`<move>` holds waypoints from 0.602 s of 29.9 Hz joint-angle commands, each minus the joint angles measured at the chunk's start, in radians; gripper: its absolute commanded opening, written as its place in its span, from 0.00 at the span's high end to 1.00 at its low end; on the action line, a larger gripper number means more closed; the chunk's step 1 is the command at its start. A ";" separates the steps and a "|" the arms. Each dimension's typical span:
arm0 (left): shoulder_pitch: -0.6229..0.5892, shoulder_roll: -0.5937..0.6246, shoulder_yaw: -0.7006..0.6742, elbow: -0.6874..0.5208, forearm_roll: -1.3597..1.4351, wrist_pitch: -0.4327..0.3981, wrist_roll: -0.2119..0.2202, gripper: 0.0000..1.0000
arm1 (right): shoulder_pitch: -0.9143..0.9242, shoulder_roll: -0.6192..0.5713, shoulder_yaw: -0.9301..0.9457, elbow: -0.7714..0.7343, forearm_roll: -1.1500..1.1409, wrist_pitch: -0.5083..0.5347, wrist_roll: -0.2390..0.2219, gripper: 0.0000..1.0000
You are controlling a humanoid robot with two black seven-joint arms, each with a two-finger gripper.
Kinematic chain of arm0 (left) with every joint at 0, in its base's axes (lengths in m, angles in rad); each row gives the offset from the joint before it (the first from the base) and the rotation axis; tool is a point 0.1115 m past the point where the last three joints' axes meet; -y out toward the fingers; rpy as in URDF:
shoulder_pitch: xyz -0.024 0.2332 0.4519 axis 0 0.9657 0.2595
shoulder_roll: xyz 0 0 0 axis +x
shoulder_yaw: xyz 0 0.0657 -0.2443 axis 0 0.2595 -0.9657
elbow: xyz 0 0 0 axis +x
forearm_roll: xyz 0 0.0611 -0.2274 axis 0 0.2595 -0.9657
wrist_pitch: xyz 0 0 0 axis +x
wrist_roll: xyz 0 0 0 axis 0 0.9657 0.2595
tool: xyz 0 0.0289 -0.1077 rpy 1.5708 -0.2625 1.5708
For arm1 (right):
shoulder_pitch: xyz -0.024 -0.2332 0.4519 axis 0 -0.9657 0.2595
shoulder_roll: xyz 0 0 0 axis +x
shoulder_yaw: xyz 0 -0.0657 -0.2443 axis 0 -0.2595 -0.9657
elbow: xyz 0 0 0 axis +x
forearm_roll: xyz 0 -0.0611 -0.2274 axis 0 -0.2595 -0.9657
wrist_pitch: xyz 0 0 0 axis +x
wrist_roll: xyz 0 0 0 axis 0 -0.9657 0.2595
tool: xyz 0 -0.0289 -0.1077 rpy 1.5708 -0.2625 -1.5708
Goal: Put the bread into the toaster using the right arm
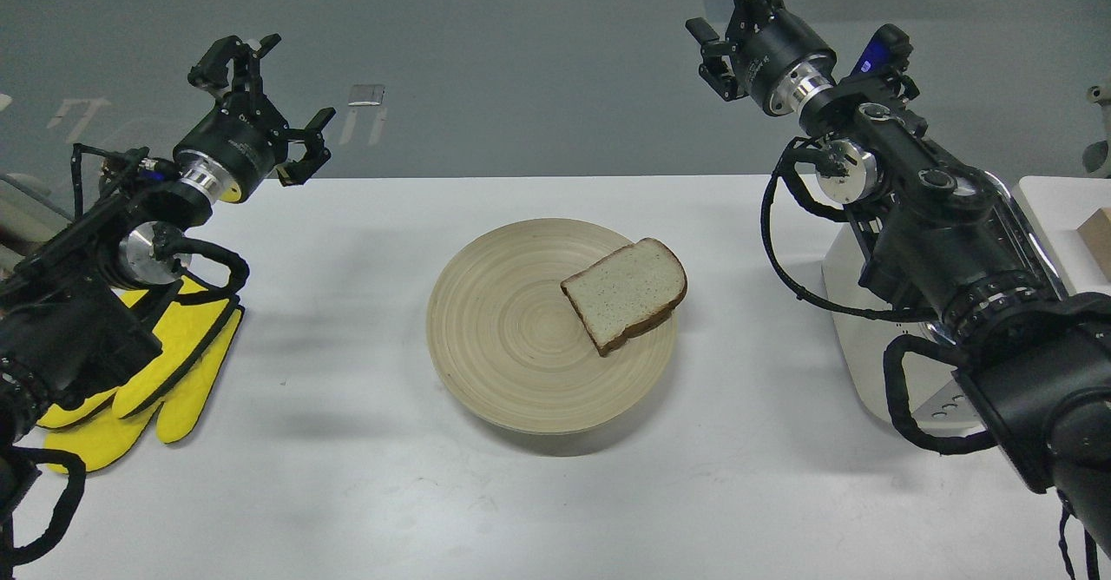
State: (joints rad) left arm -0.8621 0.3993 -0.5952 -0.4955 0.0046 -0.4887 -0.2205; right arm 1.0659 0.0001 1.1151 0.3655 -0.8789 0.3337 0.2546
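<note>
A white table (347,476) fills the near scene. At its right edge the toaster (855,337) stands mostly hidden behind the right arm (937,241), whose right gripper (738,7) is raised far above the table; its fingers are open, holding nothing. The left gripper (269,85) hovers far left, fingers spread apart, empty. A wooden plate (503,337) sits centre, carrying the bread (625,293) on its right rim. Yellow gloves (165,389) lie near left.

Pale, brown-speckled bread (624,293) with a brown crust lies at three o'clock on a beige wooden plate (512,346) ringed with fine concentric grain. Bright yellow quilted oven mitts (152,385) sit at nine o'clock on the white table (347,493). Cream-white toaster (855,337), chrome-trimmed, at three o'clock.
</note>
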 commanded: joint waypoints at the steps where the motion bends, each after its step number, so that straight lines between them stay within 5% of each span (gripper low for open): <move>1: 0.000 0.000 0.000 0.000 0.000 0.000 0.000 0.00 | -0.004 0.000 -0.001 0.001 0.000 0.002 0.000 0.03; 12: 0.000 0.000 0.000 0.000 0.000 0.000 0.000 0.00 | -0.023 0.000 -0.029 0.010 -0.003 0.024 -0.008 0.03; 18: 0.000 0.000 0.000 0.000 0.000 0.000 0.000 0.00 | 0.047 -0.113 -0.448 0.067 -0.014 0.096 -0.032 0.03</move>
State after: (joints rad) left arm -0.8621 0.3988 -0.5952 -0.4954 0.0046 -0.4887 -0.2215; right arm 1.0569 -0.0411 0.9091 0.3919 -0.8920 0.3997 0.2290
